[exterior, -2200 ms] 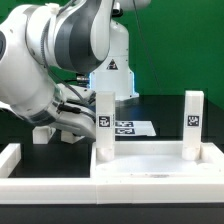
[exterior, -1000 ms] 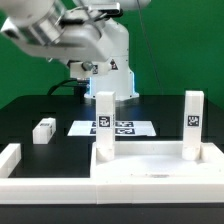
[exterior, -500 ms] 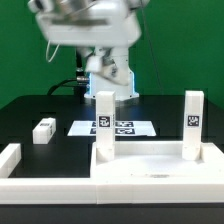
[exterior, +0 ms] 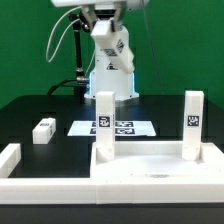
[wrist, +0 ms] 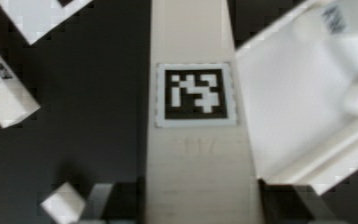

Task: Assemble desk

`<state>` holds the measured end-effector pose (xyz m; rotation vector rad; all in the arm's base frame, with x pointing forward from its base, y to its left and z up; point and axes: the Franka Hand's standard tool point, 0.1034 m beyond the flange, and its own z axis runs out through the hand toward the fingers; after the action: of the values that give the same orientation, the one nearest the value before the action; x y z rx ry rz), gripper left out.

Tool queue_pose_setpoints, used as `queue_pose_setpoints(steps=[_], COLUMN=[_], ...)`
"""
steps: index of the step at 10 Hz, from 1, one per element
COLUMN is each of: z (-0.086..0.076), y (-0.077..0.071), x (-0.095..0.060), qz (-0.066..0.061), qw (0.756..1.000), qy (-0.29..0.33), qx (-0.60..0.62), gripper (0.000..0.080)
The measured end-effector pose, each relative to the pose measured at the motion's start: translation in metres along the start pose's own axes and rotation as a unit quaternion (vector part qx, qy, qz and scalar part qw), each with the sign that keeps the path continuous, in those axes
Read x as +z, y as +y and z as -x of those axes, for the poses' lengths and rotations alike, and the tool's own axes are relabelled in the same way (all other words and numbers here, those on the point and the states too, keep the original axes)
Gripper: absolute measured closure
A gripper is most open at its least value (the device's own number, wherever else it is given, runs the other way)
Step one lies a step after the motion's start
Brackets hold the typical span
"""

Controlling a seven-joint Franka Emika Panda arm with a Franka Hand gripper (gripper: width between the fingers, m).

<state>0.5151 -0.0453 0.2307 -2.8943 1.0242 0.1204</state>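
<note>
Leg: square white matte plastic bar with a black-and-white tag. We find it clamped between the half-spread dark fingers of the gripper, aloft above the black table, near the smooth rimmed tabletop tray.

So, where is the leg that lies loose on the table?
The loose leg lies on the black table at the exterior view's left, beside the marker board.
</note>
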Motion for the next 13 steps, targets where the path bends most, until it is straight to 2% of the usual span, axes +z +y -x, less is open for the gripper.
queue_pose_setpoints(steps=[1, 2, 3, 4, 6, 7, 8, 12, 13], z=[0.002, 0.002, -0.008, -0.009, -0.006, 0.002, 0.012, 0.014, 0.011], y=[-0.007, -0.007, -0.016, -0.036, -0.084, -0.107, -0.119, -0.119, -0.118], x=[-0.001, 0.0, -0.003, -0.006, -0.009, -0.005, 0.001, 0.004, 0.008], qz=[-0.005, -0.006, -0.001, -0.002, 0.005, 0.002, 0.003, 0.005, 0.024], qw=[0.999, 0.998, 0.994, 0.989, 0.975, 0.962, 0.955, 0.956, 0.955], qy=[0.037, 0.056, 0.111, 0.145, 0.216, 0.263, 0.289, 0.286, 0.294], qx=[-0.013, -0.011, 0.0, 0.013, 0.054, 0.068, 0.074, 0.064, 0.002], gripper=[0.0512, 0.0512, 0.0512, 0.0512, 0.0512, 0.0512, 0.0512, 0.0512, 0.0512])
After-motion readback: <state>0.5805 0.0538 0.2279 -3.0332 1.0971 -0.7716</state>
